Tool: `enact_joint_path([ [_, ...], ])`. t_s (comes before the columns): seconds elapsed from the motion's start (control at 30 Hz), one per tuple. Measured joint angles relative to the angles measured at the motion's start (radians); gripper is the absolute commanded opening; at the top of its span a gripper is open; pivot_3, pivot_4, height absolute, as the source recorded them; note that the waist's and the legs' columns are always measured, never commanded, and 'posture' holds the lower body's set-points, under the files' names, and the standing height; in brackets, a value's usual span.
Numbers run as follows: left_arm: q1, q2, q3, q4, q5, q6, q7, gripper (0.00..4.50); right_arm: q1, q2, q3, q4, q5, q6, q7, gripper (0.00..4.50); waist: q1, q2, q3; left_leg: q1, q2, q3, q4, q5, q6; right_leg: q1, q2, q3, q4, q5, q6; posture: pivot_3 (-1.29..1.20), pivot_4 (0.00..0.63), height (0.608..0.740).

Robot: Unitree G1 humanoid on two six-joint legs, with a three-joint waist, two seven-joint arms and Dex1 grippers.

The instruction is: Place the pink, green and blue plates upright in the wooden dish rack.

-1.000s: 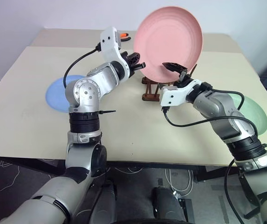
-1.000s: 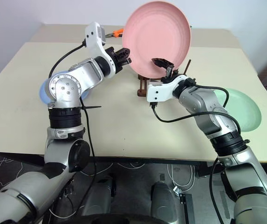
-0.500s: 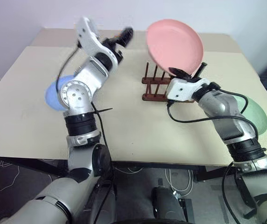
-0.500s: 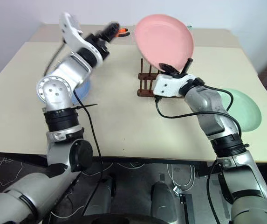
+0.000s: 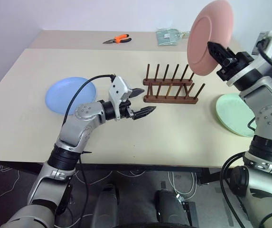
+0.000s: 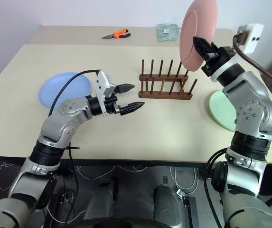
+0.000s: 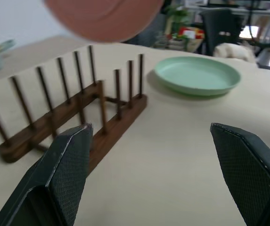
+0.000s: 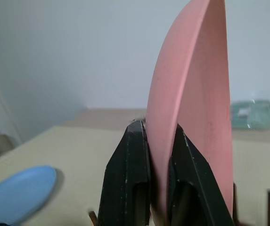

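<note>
My right gripper [image 5: 212,47] is shut on the lower rim of the pink plate [image 5: 207,33], which it holds upright and edge-on in the air above the right end of the wooden dish rack [image 5: 169,90]; the right wrist view shows both fingers [image 8: 131,179] clamping the rim. No plate stands between the rack's pegs. The green plate [image 5: 234,115] lies flat on the table right of the rack, the blue plate [image 5: 69,95] flat on the left. In front of the rack's left end my left gripper [image 5: 142,102] is open, pointing level at it, with nothing between its fingers [image 7: 64,174].
Orange-handled pliers [image 5: 117,40] and a pale green packet [image 5: 170,36] lie at the back of the beige table [image 5: 173,137]. A white box with a cable [image 5: 268,40] is part of my right wrist. The table's front edge runs just below my left elbow.
My left gripper let go of the pink plate, opened, and came down a little in the air in front of the rack. My right gripper shut on the plate and carried it up and to the right.
</note>
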Motion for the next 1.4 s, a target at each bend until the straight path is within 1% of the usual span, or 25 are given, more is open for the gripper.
enact_joint_path([
  [0.17,0.03,-0.02,-0.002,-0.058,-0.004,0.016,-0.016,4.08,0.0,-0.001,0.005,0.068,-0.028,-0.034,-0.001,0.0,0.002,0.0,0.0,0.0,0.0,0.0,0.0,0.0,0.001,0.0,0.0,0.0,0.0,0.001,0.002,0.0,0.15,0.74],
  [0.37,0.071,-0.02,-0.003,-0.103,-0.004,0.039,-0.015,4.08,0.0,-0.003,0.013,0.119,-0.045,-0.043,-0.003,0.0,0.002,0.0,0.0,0.0,0.0,0.0,0.0,0.0,0.001,0.0,0.0,0.0,0.0,0.001,0.002,0.0,0.15,0.74],
  [0.5,0.073,-0.022,-0.003,-0.125,-0.003,0.045,-0.014,4.12,0.001,-0.005,0.02,0.152,-0.06,-0.032,-0.016,1.61,0.002,0.0,0.0,0.0,0.0,0.0,0.0,0.0,0.001,0.0,0.0,0.0,0.0,0.001,0.002,0.0,0.15,0.74],
  [0.6,0.079,-0.022,-0.004,-0.136,0.001,0.047,-0.014,4.12,0.006,-0.005,0.032,0.153,-0.107,-0.077,-0.039,2.99,0.002,0.0,0.0,0.0,0.0,0.0,0.0,0.0,0.001,0.0,0.0,0.0,0.0,0.001,0.002,0.0,0.15,0.74],
  [0.8,0.092,-0.032,-0.006,-0.141,0.01,0.059,-0.012,4.12,0.014,-0.02,0.019,0.186,-0.215,-0.25,-0.101,2.99,0.005,0.0,0.0,0.0,0.0,0.0,0.0,0.0,0.001,0.0,0.0,0.0,0.0,0.001,0.002,0.0,0.15,0.74],
  [0.9,0.093,-0.036,-0.006,-0.141,0.014,0.059,-0.011,4.12,0.044,-0.046,-0.06,0.185,-0.194,-0.286,-0.111,3.84,0.011,0.0,0.0,-0.001,0.0,0.0,0.0,0.0,0.001,0.001,0.0,0.0,-0.001,0.001,0.002,0.0,0.15,0.74],
  [0.93,0.095,-0.034,-0.007,-0.141,0.02,0.058,-0.011,4.12,0.071,-0.067,-0.097,0.178,-0.182,-0.286,-0.111,4.27,0.014,0.0,0.0,-0.001,0.0,0.0,0.0,0.0,0.001,0.001,0.0,0.0,-0.001,0.001,0.002,0.0,0.15,0.74],
  [0.97,0.097,-0.033,-0.007,-0.14,0.025,0.057,-0.012,4.12,0.11,-0.098,-0.123,0.173,-0.182,-0.285,-0.11,4.46,0.016,0.0,0.0,-0.001,0.0,0.0,0.0,-0.001,0.001,0.002,0.0,0.0,-0.002,0.0,0.002,0.0,0.15,0.74],
  [1.07,0.108,-0.024,-0.006,-0.133,0.034,0.055,-0.018,4.12,0.293,-0.176,-0.157,0.121,-0.196,-0.275,-0.067,4.46,0.01,0.0,0.0,0.0,0.0,0.0,0.0,-0.001,0.002,0.001,0.0,0.0,-0.002,0.0,0.001,0.0,0.15,0.74],
  [1.13,0.108,-0.029,-0.011,-0.126,0.037,0.054,-0.024,4.12,0.396,-0.18,-0.143,0.067,-0.198,-0.259,-0.026,4.46,-0.002,0.003,-0.001,0.001,0.0,0.0,0.001,-0.001,0.002,0.001,0.0,0.0,-0.001,-0.001,0.0,0.0,0.15,0.74],
  [1.2,0.105,-0.03,-0.03,-0.121,0.048,0.042,-0.04,4.12,0.507,-0.213,-0.059,0.015,-0.264,-0.27,0.014,4.46,-0.016,0.005,-0.002,0.001,0.0,0.0,0.002,-0.001,0.001,0.002,0.0,0.001,-0.001,-0.002,-0.002,0.0,0.15,0.74],
  [1.27,0.102,-0.037,-0.047,-0.113,0.057,0.034,-0.052,4.12,0.594,-0.248,0.04,0.006,-0.374,-0.313,0.029,4.46,-0.02,0.005,-0.002,0.001,0.0,0.0,0.003,-0.001,0.001,0.002,0.0,0.001,-0.001,-0.002,-0.002,0.0,0.15,0.74],
  [1.37,0.097,-0.042,-0.057,-0.098,0.069,0.029,-0.062,4.12,0.624,-0.242,0.126,0.017,-0.463,-0.335,0.018,4.46,-0.022,0.006,-0.003,0.001,0.0,0.0,0.003,-0.001,0.002,0.001,0.0,0.002,-0.001,-0.001,-0.003,0.0,0.15,0.74],
  [1.4,0.095,-0.044,-0.061,-0.096,0.073,0.024,-0.063,4.12,0.621,-0.242,0.141,0.02,-0.484,-0.34,0.011,4.23,-0.019,0.006,-0.003,0.001,0.0,0.0,0.003,-0.001,0.002,0.001,0.0,0.002,-0.001,-0.002,-0.003,0.0,0.15,0.74],
])
